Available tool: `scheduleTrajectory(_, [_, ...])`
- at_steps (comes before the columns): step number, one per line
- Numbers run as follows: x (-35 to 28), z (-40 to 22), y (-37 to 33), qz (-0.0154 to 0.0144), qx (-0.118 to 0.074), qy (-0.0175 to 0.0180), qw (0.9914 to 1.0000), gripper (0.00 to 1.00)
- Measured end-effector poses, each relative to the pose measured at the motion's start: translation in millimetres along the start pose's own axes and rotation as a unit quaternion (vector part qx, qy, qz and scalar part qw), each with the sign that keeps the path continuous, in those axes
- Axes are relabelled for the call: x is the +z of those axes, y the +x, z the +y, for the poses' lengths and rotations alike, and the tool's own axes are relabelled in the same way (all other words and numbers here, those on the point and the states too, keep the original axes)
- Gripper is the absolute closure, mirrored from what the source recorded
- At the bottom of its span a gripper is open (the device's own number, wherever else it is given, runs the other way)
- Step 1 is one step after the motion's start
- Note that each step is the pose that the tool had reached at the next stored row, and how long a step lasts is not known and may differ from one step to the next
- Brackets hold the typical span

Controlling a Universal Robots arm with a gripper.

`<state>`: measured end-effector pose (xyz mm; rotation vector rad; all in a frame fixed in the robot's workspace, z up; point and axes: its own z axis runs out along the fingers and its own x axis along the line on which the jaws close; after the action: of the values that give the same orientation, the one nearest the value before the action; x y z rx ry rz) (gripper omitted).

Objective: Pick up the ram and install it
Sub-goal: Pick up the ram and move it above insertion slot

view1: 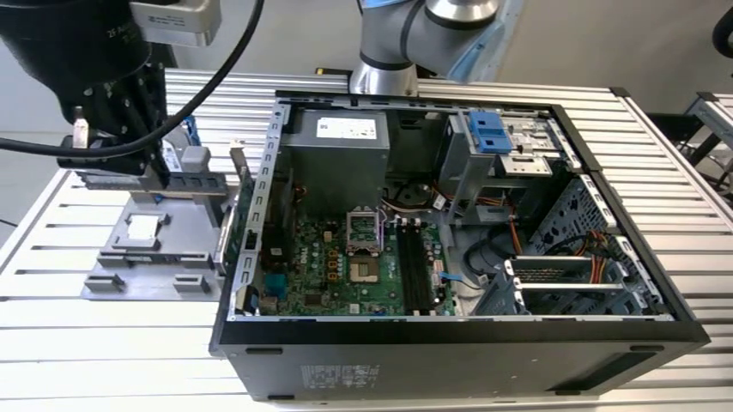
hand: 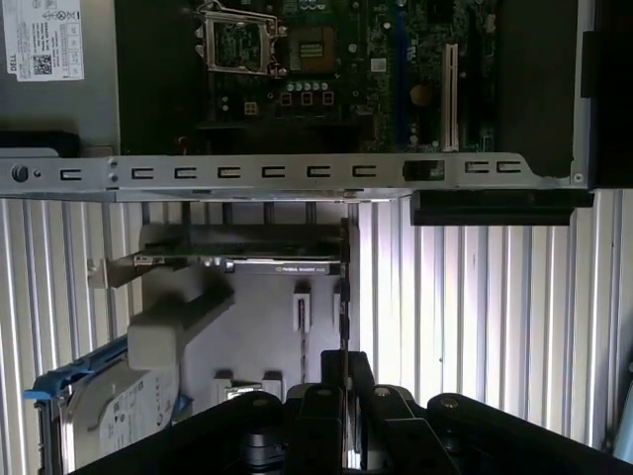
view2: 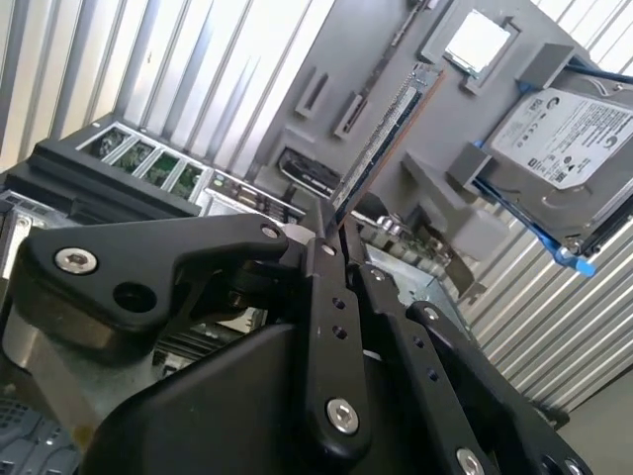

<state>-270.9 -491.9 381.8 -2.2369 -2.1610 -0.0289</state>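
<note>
Beside the open computer case, at the exterior view's left, you find the end effector clenched on the ram. Its black metal fingers pinch the stick near its middle. In the first wrist view the ram appears edge-on, as a thin, straight, dark board, so you cannot make out its chips or label. It stands over a grey moulded holder, and you cannot tell whether it touches that holder.

A silver-labelled hard drive sits in a blue frame on the holder, near a square silver-topped chip. The table is made of ribbed aluminium slats, bright and reflective.

Inside the case, the green motherboard lies flat and carries long black slots. In the exterior view the grasp point shows below the arm's dark body.
</note>
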Motion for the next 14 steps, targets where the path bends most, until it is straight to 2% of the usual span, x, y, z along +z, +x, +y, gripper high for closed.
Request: scheduleTrajectory(14, [-0.3,42.9,1.5,0.0,0.0,0.0019,1.0,1.0])
